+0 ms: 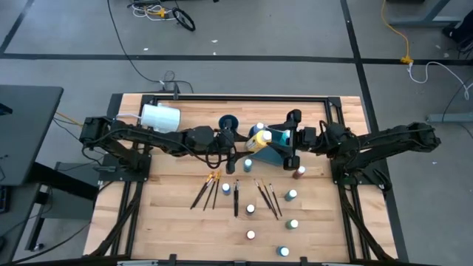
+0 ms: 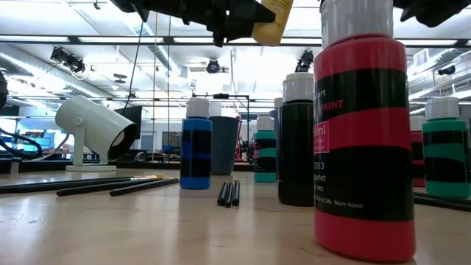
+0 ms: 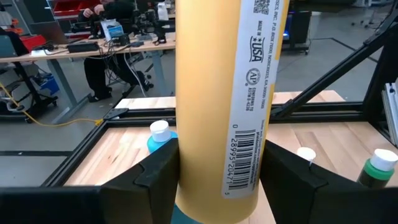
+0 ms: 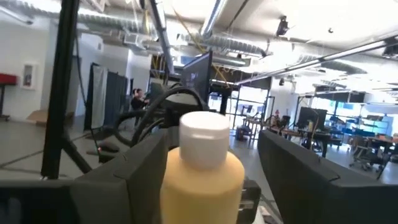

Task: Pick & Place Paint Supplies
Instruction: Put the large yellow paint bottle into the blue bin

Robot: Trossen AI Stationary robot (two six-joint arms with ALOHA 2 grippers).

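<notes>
A tall yellow paint bottle with a white cap hangs above the table's middle, seen at the top of the low view. My left gripper reaches in from the table's left and is shut on it. My right gripper faces it from the right and is open, with a finger on either side of the cap end, apart from it. Small white-capped bottles stand on their bases on the near half of the table. Thin brushes lie flat there. My left gripper pinches the yellow bottle's body between its two fingers, one on each side of the round wall. The fingers come about level from the table's left and lie across the bottle. The bottle stands nearly upright, cap up, lifted clear of the table.
A white cylinder lies at the far left, a dark blue cup behind the held bottle, and a teal-blue container below the grippers. A black frame rail runs along the far edge. A red bottle stands close to the low camera.
</notes>
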